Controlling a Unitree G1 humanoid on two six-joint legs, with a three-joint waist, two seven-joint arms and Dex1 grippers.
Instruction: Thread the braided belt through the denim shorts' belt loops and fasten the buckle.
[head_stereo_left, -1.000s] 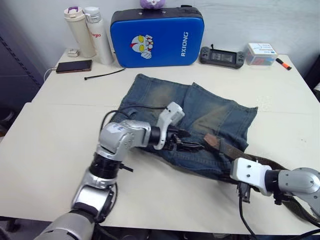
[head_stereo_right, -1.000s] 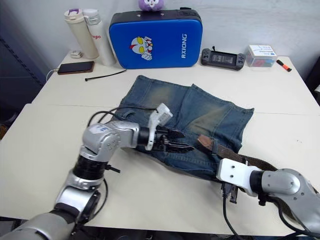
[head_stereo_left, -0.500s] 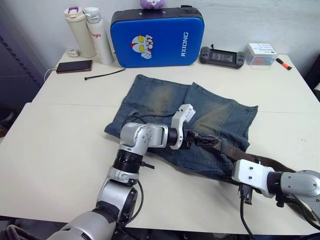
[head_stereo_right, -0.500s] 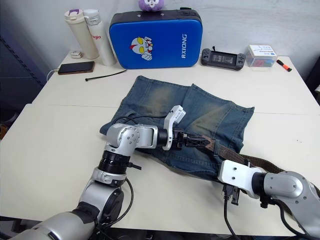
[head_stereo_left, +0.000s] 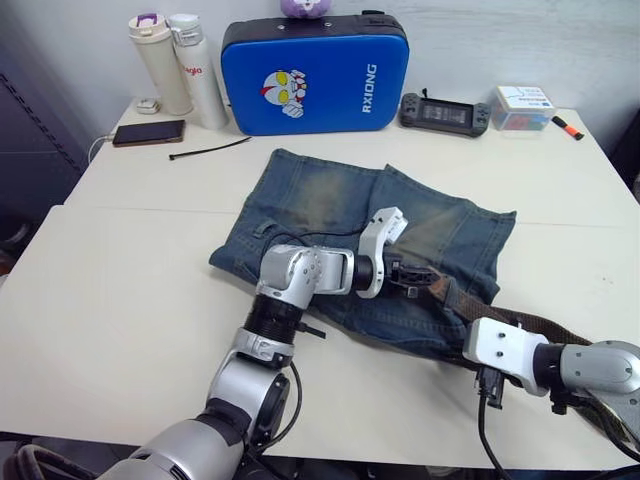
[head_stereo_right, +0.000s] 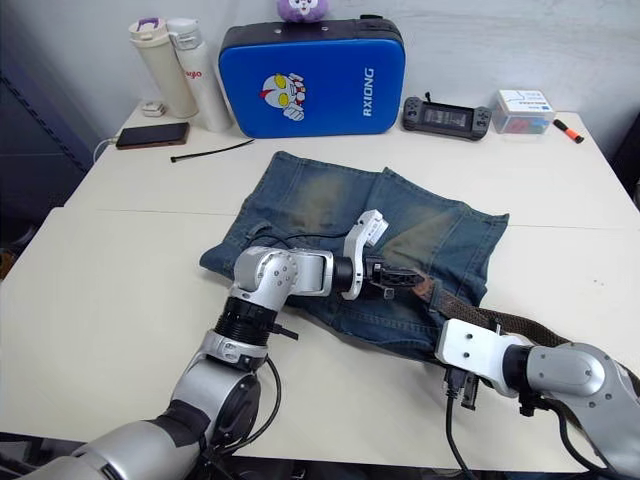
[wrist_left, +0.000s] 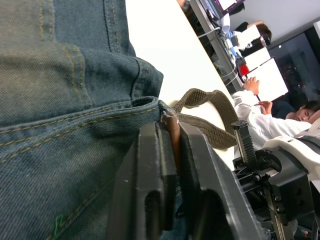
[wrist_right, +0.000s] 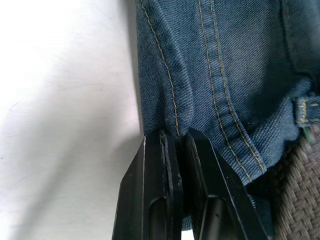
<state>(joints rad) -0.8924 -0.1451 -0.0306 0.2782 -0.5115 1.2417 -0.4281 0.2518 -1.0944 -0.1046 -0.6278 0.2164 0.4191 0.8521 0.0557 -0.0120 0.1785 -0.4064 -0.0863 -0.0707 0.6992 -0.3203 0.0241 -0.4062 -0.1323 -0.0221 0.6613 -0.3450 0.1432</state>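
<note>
The left gripper (head_stereo_left: 412, 276) has slid rightward across the denim shorts (head_stereo_left: 330, 215) at frame centre, and its jaws are now pinched on the braided belt (wrist_left: 200, 125) end at the waistband. The right gripper (wrist_right: 174, 142) clamps the denim edge, lower right. Threading looks under way.
</note>
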